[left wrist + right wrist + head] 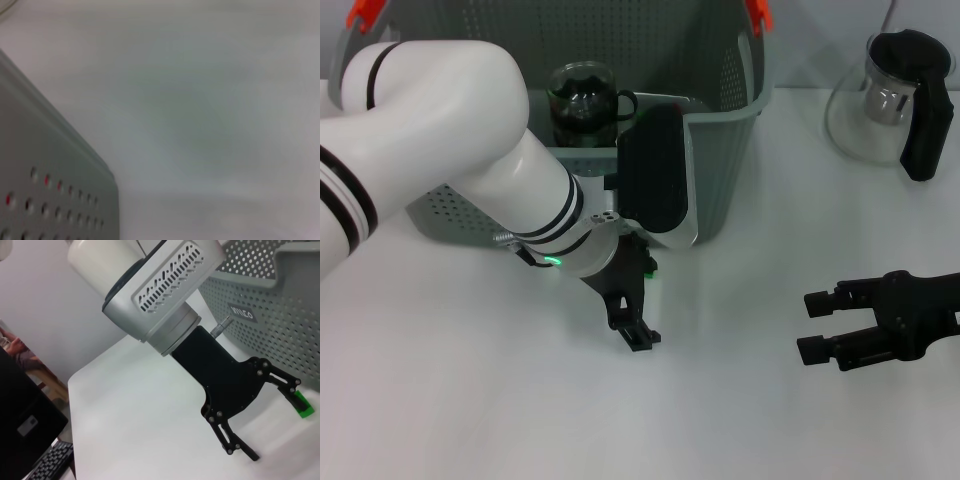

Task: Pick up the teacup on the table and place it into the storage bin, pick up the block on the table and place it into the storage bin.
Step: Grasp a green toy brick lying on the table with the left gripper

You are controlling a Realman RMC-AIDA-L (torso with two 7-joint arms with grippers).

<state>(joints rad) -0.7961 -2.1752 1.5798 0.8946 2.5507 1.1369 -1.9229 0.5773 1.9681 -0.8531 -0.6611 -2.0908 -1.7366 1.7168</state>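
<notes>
Head view: teacup [582, 100] is already binned in the storage bin [725, 150]; left gripper [272, 415], jaws apart, has the green block [302, 405] beside one fingertip. Right gripper [825, 325] is parked, jaws apart.

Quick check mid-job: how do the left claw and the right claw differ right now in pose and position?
The left claw points down at the table, right in front of the storage bin. The right claw lies roughly level, well off to the right of the bin. A green block sits by one fingertip of the left claw, while nothing lies near the right claw. Both claws are open and grip nothing.
</notes>
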